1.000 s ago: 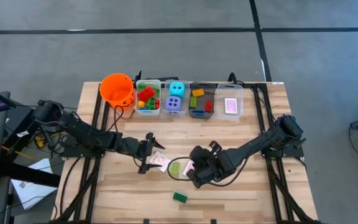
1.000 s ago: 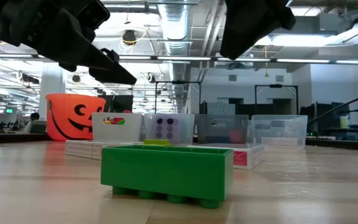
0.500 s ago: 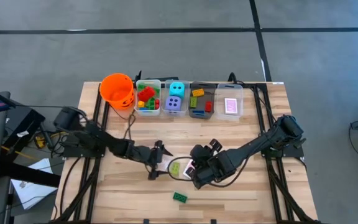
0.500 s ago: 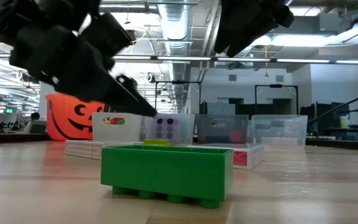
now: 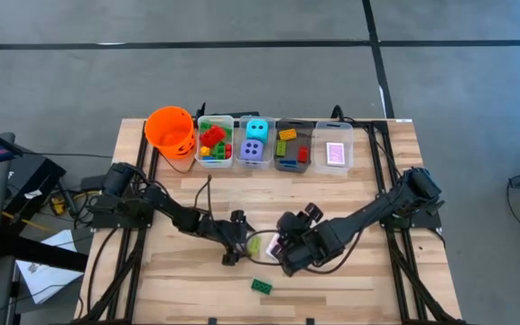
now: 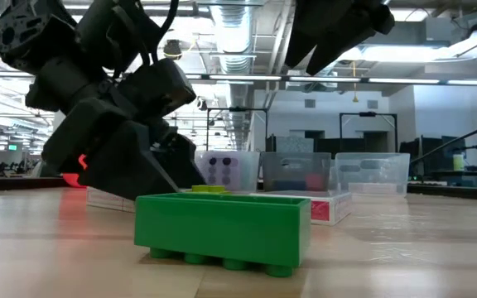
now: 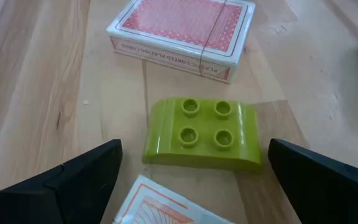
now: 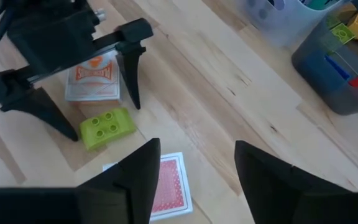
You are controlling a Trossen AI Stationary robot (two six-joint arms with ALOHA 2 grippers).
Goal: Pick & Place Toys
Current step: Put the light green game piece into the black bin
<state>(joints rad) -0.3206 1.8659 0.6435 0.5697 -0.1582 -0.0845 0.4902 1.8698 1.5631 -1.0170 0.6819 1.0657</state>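
- The left hand works low over the middle of the surface (image 5: 152,289), and the step in hand looks like the pick-up of the lime brick (image 7: 201,132).
- Left hand (image 7: 191,171) is spread wide, one finger on each side of the lime brick, neither touching it as far as the left wrist view shows; the right wrist view shows both fingertips down at the surface.
- Next move, by my reading: shut the fingers squarely on the brick's two short ends, then lift and carry it toward the clear bins (image 5: 276,144) at the far edge.
- Lime brick: a low, rounded-edged block with four studs on top, lying flat and stud-side up.
- Just beyond the left hand's fingertips lies a red-backed card pack (image 7: 182,36); a second, orange-printed pack (image 7: 166,205) lies under the hand, close to the brick, so the closing fingers risk nudging it.
- Right hand (image 8: 197,165) hovers above the red-backed pack with fingers parted and nothing between them.
- Dark green brick (image 5: 262,286) sits apart, nearer the front edge than either hand.
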